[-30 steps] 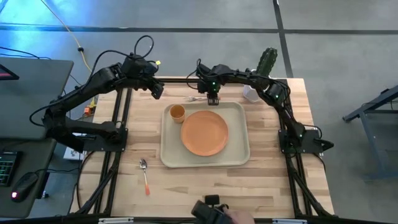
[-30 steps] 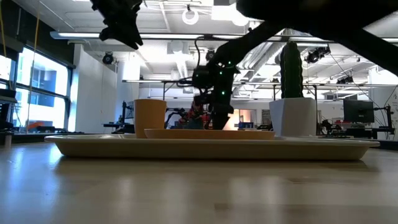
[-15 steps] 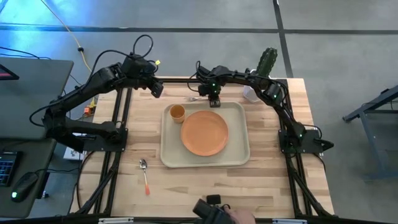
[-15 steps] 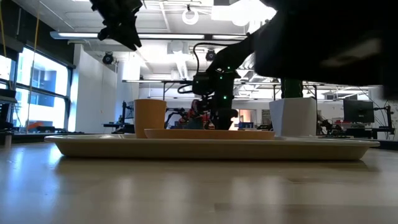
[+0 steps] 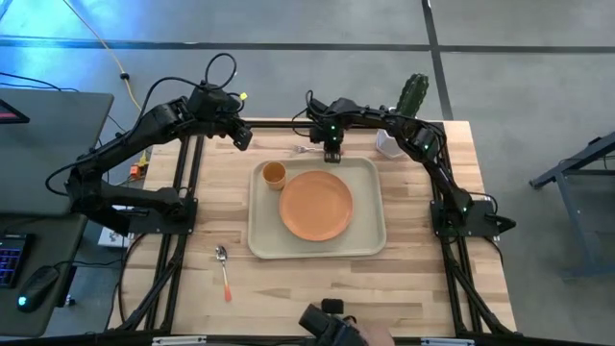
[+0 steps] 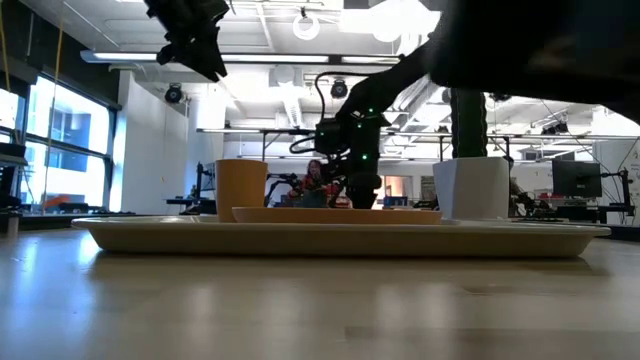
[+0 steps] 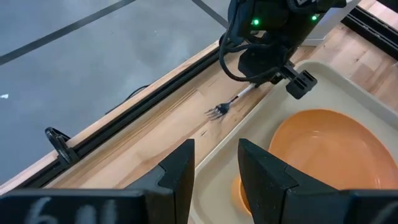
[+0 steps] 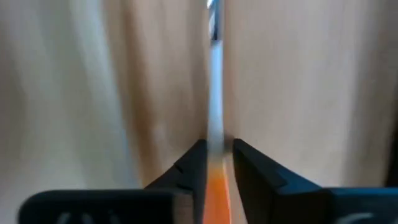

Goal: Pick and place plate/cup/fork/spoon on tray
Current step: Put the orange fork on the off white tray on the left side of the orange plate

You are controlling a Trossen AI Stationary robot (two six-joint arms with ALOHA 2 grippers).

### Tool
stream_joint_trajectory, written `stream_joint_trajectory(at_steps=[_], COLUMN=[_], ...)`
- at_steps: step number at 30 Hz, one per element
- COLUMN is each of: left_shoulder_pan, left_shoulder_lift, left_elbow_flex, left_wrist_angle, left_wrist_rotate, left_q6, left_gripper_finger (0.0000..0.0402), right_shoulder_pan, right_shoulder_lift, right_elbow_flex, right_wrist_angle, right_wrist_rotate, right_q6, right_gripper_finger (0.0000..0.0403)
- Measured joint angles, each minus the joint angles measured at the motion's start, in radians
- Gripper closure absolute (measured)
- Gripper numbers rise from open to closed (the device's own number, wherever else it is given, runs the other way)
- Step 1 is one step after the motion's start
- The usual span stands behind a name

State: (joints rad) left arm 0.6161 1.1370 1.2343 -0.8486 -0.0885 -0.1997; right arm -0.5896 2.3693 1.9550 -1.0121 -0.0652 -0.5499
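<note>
The beige tray [image 5: 365,240] lies mid-table with the orange plate [image 5: 315,205] and the yellow-orange cup [image 5: 274,174] on it. The fork [image 5: 306,150] lies flat on the table just beyond the tray's far rim, tines toward the table's left; its tines also show in the left wrist view [image 7: 216,111]. My right gripper [image 5: 332,151] is down at the fork's handle and still slightly open around it. The spoon [image 5: 223,268] lies on the table near the tray's near left corner. My left gripper [image 5: 240,135] hangs open and empty, raised above the far left of the table. My right gripper has the fork's orange handle [image 8: 216,186] between its two slightly open fingers [image 8: 196,165], which come from above, pointing down, one on each side of the handle. The silver shaft [image 8: 215,93] runs on past the fingertips. The fork lies along the table, tines [image 7: 216,111] resting on the wood.
A white pot with a green cactus [image 5: 389,142] stands at the far right, close to my right arm; it shows in the low view [image 6: 470,188] behind the tray. The table's far rail [image 7: 155,106] runs just beyond the fork. A person's hand with a dark device [image 5: 332,327] is at the near edge.
My right gripper has shifted slightly toward the table's right edge, staying low at the fork's handle. The fork, tray, plate, cup and spoon lie where they were.
</note>
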Motion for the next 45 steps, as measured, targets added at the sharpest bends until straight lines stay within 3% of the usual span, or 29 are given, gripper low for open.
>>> stream_joint_trajectory(at_steps=[4,8,12,19,25,34,45], left_shoulder_pan=[0.008,0.021,0.034,0.044,0.045,0.043,0.042], left_shoulder_lift=[0.003,0.02,0.047,0.088,0.103,0.103,0.103], left_elbow_flex=[0.0,0.0,0.0,-0.001,-0.001,-0.001,-0.001], left_wrist_angle=[0.003,0.013,0.02,0.024,0.027,0.031,0.03], left_wrist_rotate=[-0.003,-0.003,-0.002,0.005,0.005,0.006,0.007], left_q6=[0.02,0.02,0.04,0.046,0.047,0.038,0.028], left_gripper_finger=[0.0291,0.0291,0.0291,0.0291,0.0291,0.0291,0.0291], right_shoulder_pan=[0.004,0.008,0.007,-0.006,-0.036,-0.074,-0.077], right_shoulder_lift=[0.002,0.004,0.004,0.0,-0.008,-0.088,-0.187], right_elbow_flex=[-0.006,-0.007,-0.007,-0.006,-0.006,-0.007,-0.007], right_wrist_angle=[0.087,0.098,0.083,0.002,-0.039,-0.072,-0.032], right_wrist_rotate=[-0.008,-0.011,-0.018,-0.023,-0.028,-0.137,-0.097], right_q6=[0.0,0.0,-0.004,0.011,0.104,0.243,0.394], right_gripper_finger=[0.0306,0.0305,0.0323,0.0394,0.04,0.0402,0.0402])
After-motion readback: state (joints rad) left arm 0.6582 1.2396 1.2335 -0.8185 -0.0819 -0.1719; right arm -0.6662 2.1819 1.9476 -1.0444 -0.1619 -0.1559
